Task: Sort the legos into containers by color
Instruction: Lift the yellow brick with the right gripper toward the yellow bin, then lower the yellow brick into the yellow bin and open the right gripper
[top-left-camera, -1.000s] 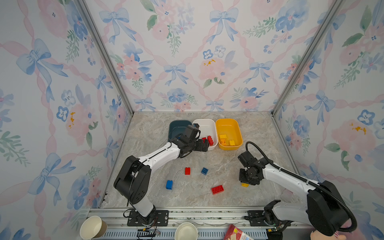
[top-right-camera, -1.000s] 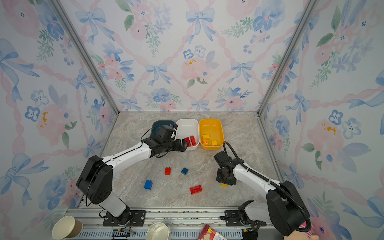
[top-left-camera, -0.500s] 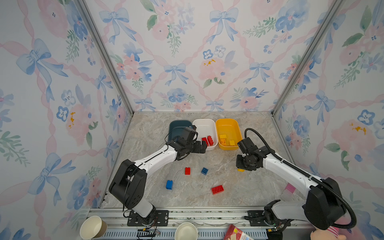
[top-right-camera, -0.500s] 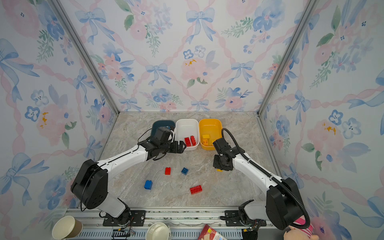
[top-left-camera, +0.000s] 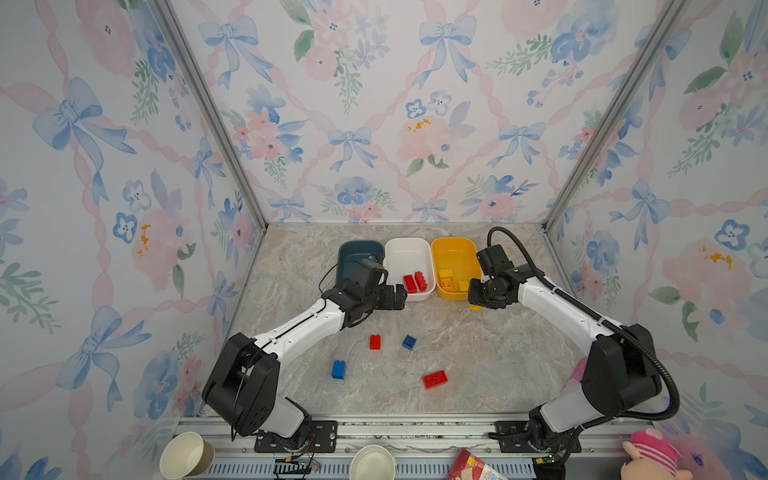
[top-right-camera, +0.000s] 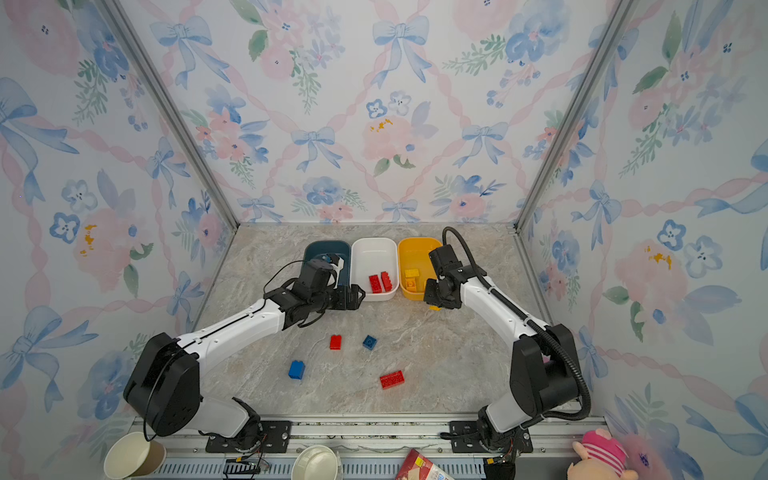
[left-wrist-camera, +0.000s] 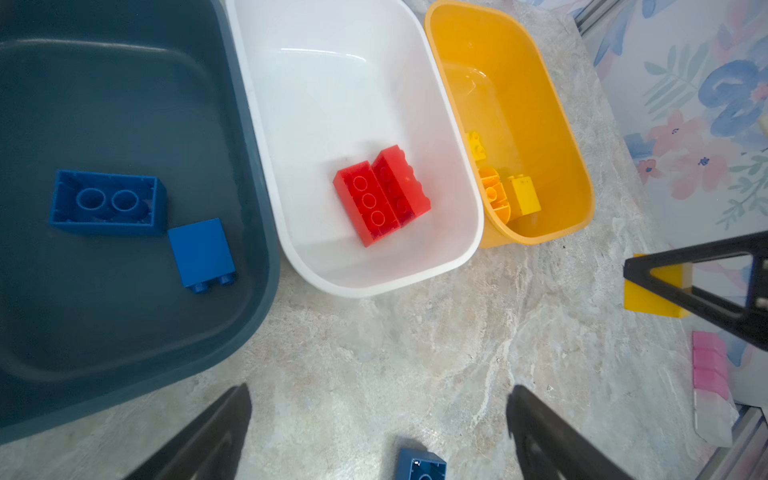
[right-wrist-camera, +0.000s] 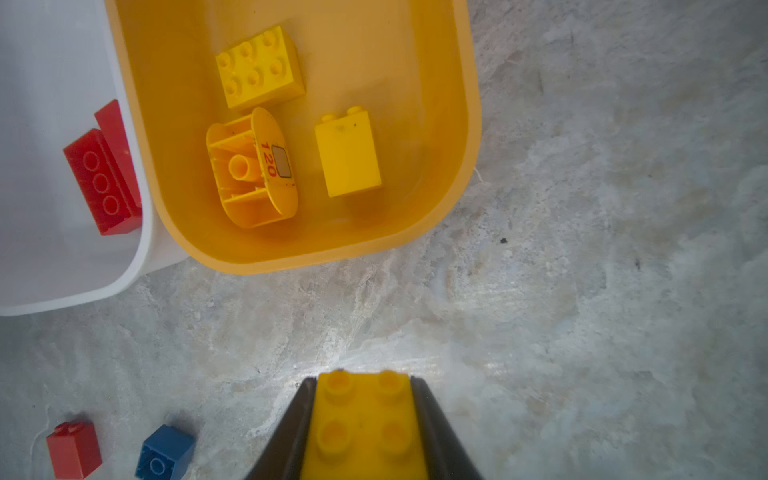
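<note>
Three containers stand in a row at the back: dark blue (top-left-camera: 359, 254), white (top-left-camera: 409, 251) and yellow (top-left-camera: 455, 251). My right gripper (right-wrist-camera: 361, 380) is shut on a yellow lego (right-wrist-camera: 361, 424), just in front of the yellow tub's (right-wrist-camera: 469, 124) near right corner. My left gripper (left-wrist-camera: 380, 390) hangs open and empty in front of the white tub (left-wrist-camera: 374, 282), over a loose blue lego (left-wrist-camera: 420, 463). On the table lie a small red brick (top-left-camera: 375, 342), two blue bricks (top-left-camera: 409, 342) (top-left-camera: 338, 369) and a long red brick (top-left-camera: 435, 379). Sorted legos lie in each tub.
Two paper cups (top-left-camera: 187, 455) (top-left-camera: 372, 463), a printed packet (top-left-camera: 473, 465) and a pink plush toy (top-left-camera: 650, 455) sit past the front rail. A pink block (left-wrist-camera: 708, 365) lies by the right wall. Patterned walls close three sides.
My right gripper carried the yellow lego from the front right of the table back to the yellow tub's front. The left gripper stayed open and drew back slightly from the white tub.
</note>
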